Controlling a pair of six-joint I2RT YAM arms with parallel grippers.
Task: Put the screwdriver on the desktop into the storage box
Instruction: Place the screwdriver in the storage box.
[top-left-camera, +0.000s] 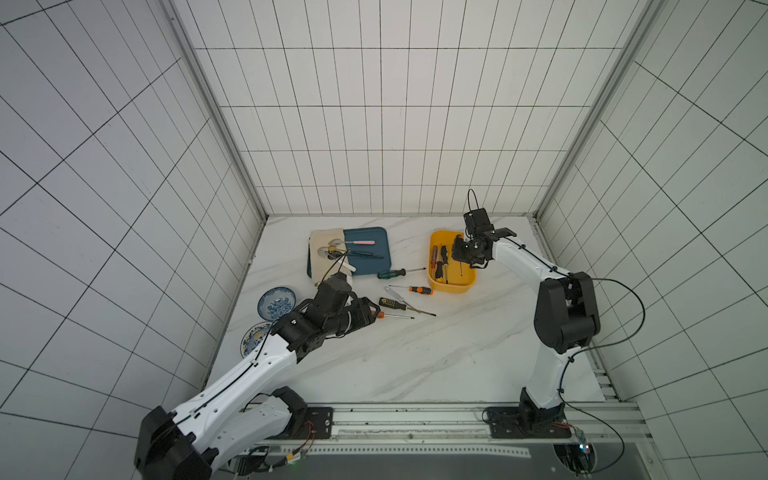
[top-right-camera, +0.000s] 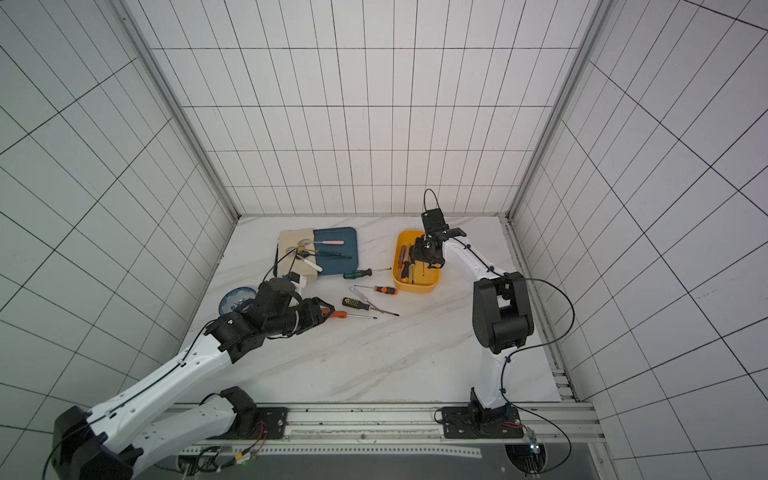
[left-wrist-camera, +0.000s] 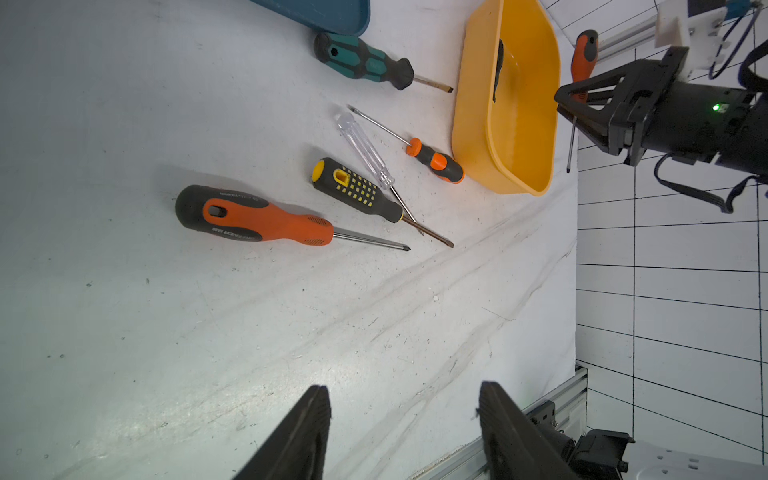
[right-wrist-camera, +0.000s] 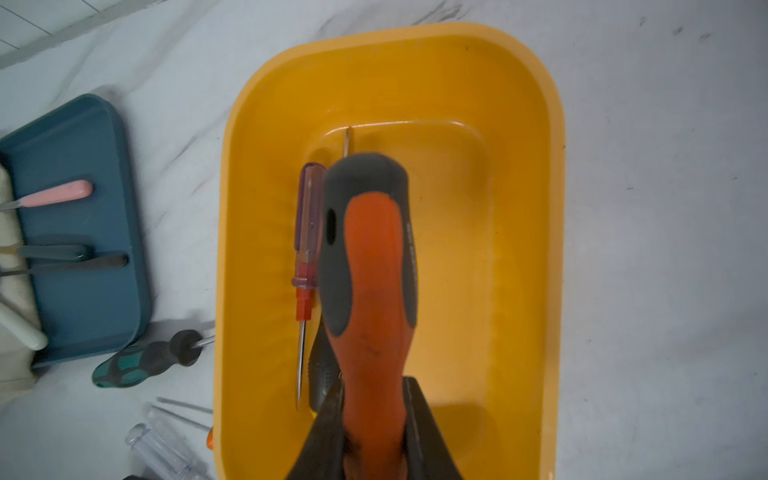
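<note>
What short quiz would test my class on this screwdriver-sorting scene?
1. True or false: the right gripper is shut on an orange screwdriver above the yellow box.
2. How many screwdrivers lie on the table? A three, B five, C seven.
3. Fill in: the left gripper is ____, holding nothing.
Key: 1 true; 2 B; 3 open.

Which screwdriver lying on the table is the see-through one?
The clear-handled screwdriver, lying beside the yellow-and-black screwdriver with their shafts crossing. Every other screwdriver on the desktop has a solid coloured handle.
</note>
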